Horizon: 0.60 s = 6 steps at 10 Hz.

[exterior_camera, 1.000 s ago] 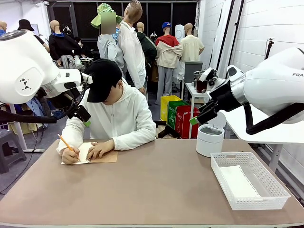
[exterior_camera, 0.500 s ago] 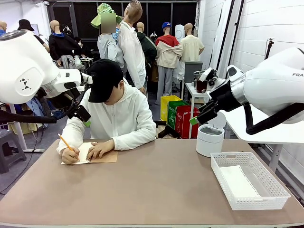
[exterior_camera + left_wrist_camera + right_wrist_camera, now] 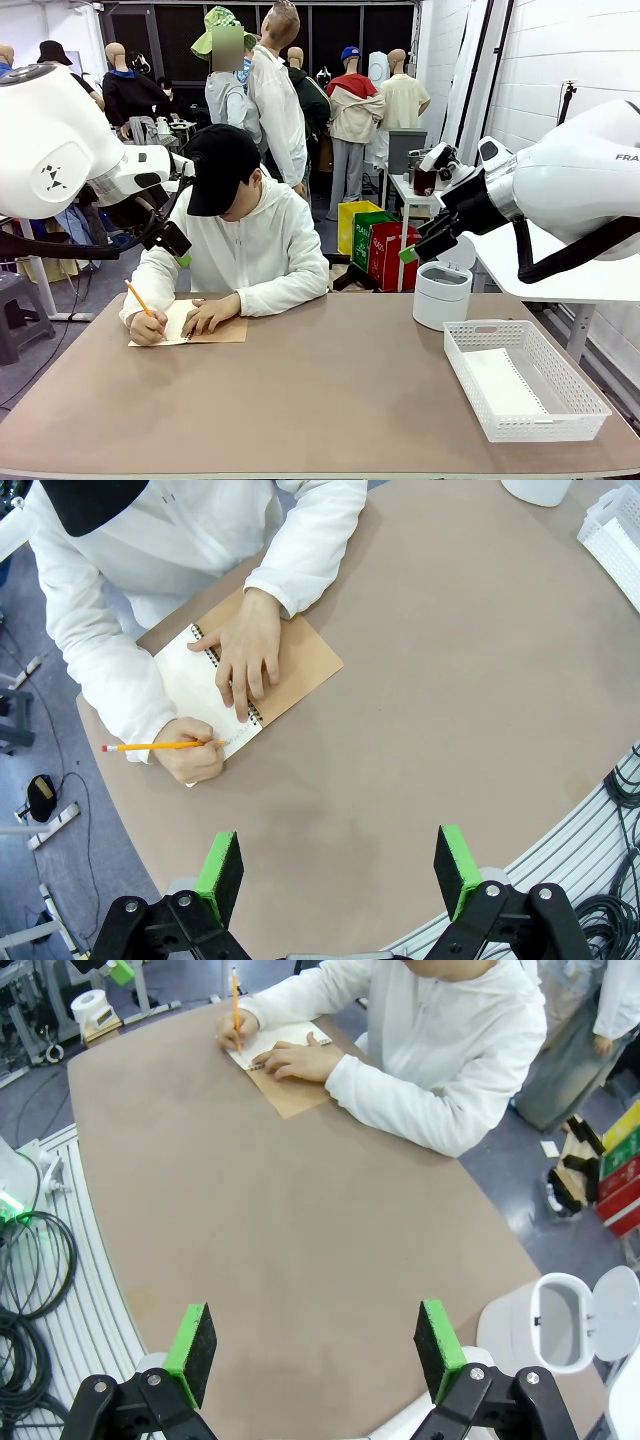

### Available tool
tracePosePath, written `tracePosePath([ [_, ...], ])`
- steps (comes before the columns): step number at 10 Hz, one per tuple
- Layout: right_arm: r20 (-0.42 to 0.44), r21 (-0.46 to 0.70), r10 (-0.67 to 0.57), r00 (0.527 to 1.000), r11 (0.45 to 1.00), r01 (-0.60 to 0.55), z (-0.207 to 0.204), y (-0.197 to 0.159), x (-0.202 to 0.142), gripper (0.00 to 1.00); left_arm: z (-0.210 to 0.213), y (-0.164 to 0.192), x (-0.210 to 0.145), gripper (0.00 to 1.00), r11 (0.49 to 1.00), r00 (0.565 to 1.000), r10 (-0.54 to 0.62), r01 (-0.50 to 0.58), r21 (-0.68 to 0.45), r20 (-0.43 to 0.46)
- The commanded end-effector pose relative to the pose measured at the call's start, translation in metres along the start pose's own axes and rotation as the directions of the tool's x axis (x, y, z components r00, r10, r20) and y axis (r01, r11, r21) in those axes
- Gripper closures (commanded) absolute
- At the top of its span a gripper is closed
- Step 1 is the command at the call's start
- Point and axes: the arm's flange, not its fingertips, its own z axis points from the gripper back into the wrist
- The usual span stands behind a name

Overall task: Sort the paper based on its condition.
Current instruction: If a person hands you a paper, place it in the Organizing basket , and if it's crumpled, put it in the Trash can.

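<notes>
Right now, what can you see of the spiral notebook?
The spiral notebook lies open and flat on the table, at the person's edge. Brown kraft cover on one side, white page on the other, wire binding between. One hand presses flat across the binding; the other hand rests on the page, holding an orange pencil.

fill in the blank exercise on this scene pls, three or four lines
The person writes in the notebook with a ____.
The white basket holds one sheet of ____.
The bin has its lid ____.
The left tool and right tool each hold ____.
Missing: pencil; paper; open; nothing.
</notes>
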Motion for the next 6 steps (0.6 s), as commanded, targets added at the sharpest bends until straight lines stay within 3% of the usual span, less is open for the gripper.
tracePosePath([
  [1, -0.002, -0.004, 0.000, 1.000, 1.000, 0.000, 0.0000, -0.0002, -0.0003, 0.00, 0.0005, 0.0013, -0.0004, 0.00, 1.000, 1.000, -0.002, 0.002, -0.001, 0.002],
  [6, -0.002, -0.004, 0.000, 1.000, 1.000, 0.000, 0.0000, -0.0002, -0.0003, 0.00, 0.0005, 0.0013, -0.0004, 0.00, 1.000, 1.000, -0.002, 0.002, -0.001, 0.002],
])
